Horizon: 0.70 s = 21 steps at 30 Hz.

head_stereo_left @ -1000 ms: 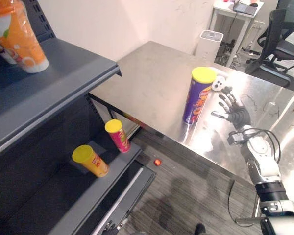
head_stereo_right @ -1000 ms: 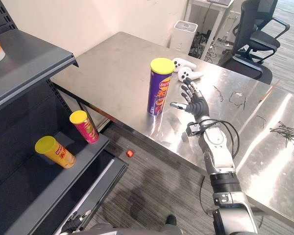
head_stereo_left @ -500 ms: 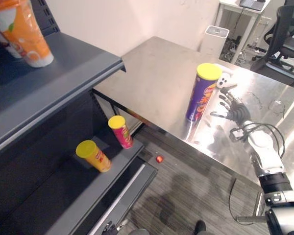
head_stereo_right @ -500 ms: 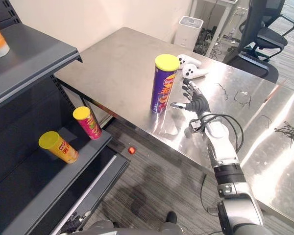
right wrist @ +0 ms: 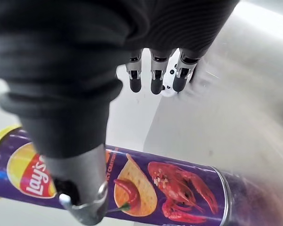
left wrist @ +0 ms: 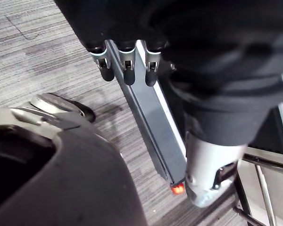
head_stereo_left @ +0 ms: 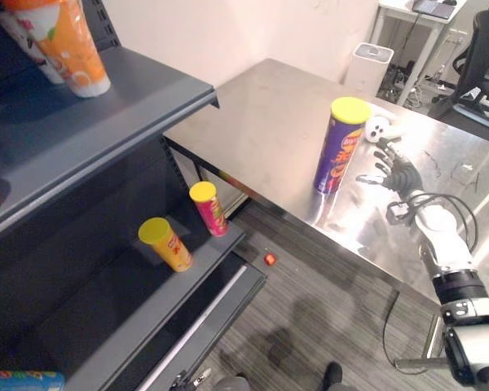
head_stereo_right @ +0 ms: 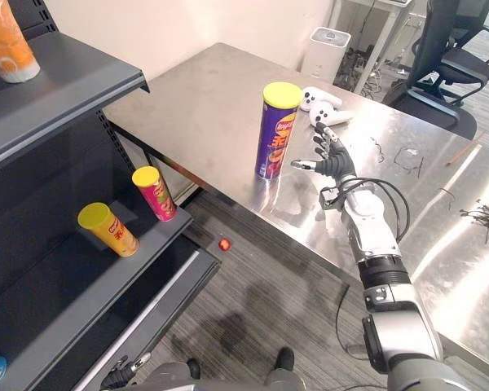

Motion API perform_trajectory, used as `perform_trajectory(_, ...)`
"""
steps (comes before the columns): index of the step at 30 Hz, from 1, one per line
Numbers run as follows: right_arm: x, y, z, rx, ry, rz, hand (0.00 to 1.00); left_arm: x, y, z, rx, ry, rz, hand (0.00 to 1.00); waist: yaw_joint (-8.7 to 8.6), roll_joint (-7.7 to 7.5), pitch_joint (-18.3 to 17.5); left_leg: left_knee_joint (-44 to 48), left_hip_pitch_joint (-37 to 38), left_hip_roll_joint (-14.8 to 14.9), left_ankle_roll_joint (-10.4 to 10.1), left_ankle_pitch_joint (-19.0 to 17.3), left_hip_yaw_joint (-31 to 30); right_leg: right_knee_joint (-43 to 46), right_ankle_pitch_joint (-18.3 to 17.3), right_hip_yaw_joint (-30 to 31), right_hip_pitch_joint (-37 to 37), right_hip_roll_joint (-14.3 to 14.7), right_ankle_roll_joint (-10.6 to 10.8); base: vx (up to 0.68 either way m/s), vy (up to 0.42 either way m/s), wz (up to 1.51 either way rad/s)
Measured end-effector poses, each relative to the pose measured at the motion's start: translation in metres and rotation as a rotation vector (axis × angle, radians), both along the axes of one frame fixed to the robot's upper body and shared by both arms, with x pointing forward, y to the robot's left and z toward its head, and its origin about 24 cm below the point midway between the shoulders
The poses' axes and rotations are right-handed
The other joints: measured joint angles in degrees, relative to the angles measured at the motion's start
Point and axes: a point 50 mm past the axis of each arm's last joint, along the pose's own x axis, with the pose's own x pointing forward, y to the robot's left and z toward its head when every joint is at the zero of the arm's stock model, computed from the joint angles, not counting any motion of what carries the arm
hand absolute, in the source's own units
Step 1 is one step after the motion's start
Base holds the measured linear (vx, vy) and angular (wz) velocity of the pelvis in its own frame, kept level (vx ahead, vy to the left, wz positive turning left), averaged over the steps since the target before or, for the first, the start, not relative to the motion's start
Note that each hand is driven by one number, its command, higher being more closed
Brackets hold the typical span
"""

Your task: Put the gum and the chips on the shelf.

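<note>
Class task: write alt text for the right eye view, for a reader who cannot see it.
The robot's open right hand is close beside a tall purple chips can with a yellow lid, upright on a steel table. On a dark shelf to the left lean a yellow can and a pink can.

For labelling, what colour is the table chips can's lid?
Yellow lid, best in the right eye view.

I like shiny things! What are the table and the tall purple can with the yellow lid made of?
The table looks like brushed steel: silver-grey, mirroring the can in a blur. The purple can seems to be glossy printed cardboard, though its wall could be something else; the yellow lid looks like smooth plastic.
</note>
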Motion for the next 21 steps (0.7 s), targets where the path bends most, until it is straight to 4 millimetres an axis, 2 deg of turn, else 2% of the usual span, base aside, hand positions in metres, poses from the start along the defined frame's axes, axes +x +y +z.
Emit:
perform_trajectory(5,0.000,-0.003,0.000,-0.009,-0.001,-0.004,0.00,0.000,0.000,0.000,0.000,-0.002,-0.001,0.00,0.14,0.01,0.1,-0.8,0.0,0.0,0.0,0.7,-1.1,0.0,0.1,-0.1,-0.2,0.2,0.1,-0.04,-0.030,0.03)
perform_trajectory(12,0.004,-0.003,0.010,-0.017,-0.025,-0.003,0.00,0.002,0.000,0.001,0.000,-0.009,-0.003,0.00,0.48,-0.02,0.1,-0.8,-0.9,-0.3,0.1,0.7,-1.9,0.0,0.1,-0.3,-0.8,0.2,0.1,0.00,-0.001,0.01)
perform_trajectory(21,0.008,-0.004,0.010,-0.017,-0.017,-0.025,0.00,0.001,0.000,0.001,-0.001,-0.006,-0.005,0.00,1.73,-0.06,0.1,-0.7,-0.8,-0.4,0.1,0.7,-3.4,0.2,0.1,-0.7,-0.4,0.2,0.1,0.01,-0.005,0.02)
